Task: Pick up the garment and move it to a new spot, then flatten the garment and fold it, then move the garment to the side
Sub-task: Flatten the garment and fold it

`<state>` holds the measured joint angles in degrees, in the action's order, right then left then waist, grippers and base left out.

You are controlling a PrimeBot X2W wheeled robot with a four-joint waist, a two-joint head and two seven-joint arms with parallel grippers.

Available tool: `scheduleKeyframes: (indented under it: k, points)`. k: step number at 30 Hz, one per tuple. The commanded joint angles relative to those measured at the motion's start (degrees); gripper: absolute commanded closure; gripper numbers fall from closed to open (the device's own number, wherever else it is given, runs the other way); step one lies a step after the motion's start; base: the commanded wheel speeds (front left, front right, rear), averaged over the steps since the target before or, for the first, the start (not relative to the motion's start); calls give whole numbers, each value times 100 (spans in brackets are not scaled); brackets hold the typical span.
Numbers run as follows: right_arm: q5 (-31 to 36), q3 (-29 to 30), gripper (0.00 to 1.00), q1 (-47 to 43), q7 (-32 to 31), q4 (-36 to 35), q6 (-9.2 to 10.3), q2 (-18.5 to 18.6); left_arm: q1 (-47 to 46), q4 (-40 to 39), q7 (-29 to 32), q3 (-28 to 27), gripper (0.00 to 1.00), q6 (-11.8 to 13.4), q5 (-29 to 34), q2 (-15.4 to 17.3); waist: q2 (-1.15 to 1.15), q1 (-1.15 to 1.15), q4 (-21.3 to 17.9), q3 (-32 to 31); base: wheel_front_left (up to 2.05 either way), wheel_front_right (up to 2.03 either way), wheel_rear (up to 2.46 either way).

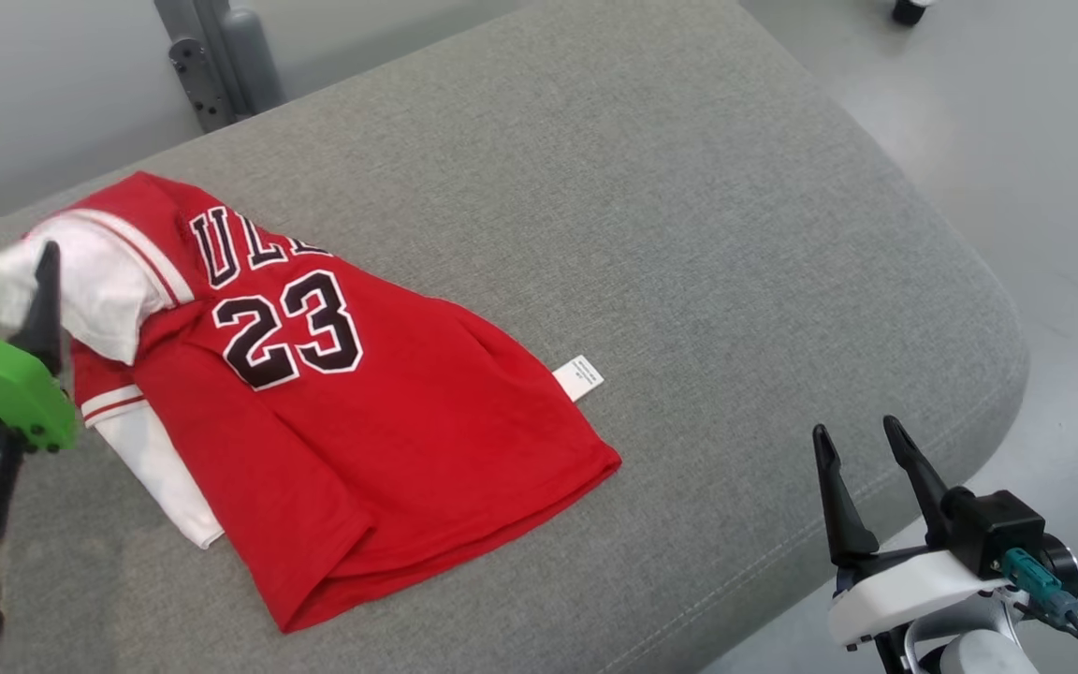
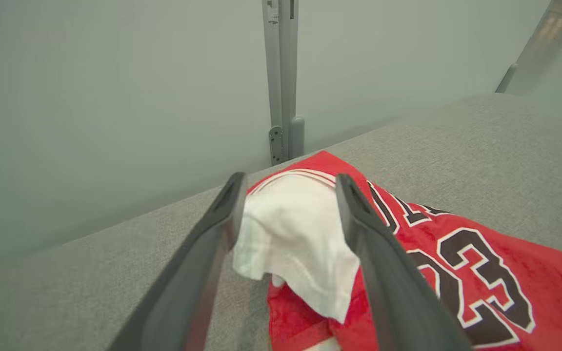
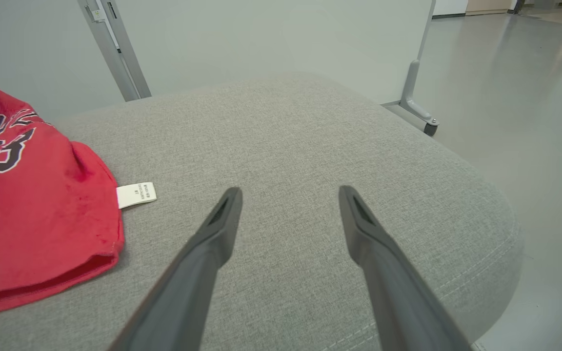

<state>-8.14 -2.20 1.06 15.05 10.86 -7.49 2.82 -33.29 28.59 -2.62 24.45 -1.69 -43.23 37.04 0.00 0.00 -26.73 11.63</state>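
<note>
Red number-23 jersey (image 1: 342, 393) lies rumpled on the grey cushion's (image 1: 689, 234) left half, long axis far-left to near edge. My left gripper (image 1: 6, 253) is wide, straddling its white sleeve (image 1: 104, 290). Right gripper (image 1: 855, 427) is wide too, well apart, so left is nearer.

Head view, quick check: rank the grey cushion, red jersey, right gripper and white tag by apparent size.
1. grey cushion
2. red jersey
3. right gripper, though nearness to the camera inflates it
4. white tag
</note>
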Motion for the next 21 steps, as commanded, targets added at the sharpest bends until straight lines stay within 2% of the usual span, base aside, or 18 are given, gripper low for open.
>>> scheduleKeyframes:
  k: [1,5,8,10,15,21]
  points:
    - [92,54,0,-119,20,22,1,16,274,-16,-37,59,0,223,65,-117,0,0,374,-373,0,0,0]
    - [271,128,0,-172,20,32,0,14,834,-549,-86,92,0,875,155,-284,0,0,678,-660,0,0,0]
    - [365,104,0,-209,19,52,0,18,1355,-1317,-60,98,0,1348,159,-386,0,0,834,-828,0,0,0]
    - [411,71,0,-213,20,57,0,15,1641,-1973,5,235,0,1567,255,-462,0,0,919,-898,0,0,0]
    - [459,1,0,-164,20,97,0,16,1944,-3132,460,933,0,1728,523,-688,0,0,987,-935,0,0,0]
    - [436,-160,0,-66,20,85,0,16,1643,-3260,897,1719,0,1535,793,-1164,0,0,762,-827,0,0,0]
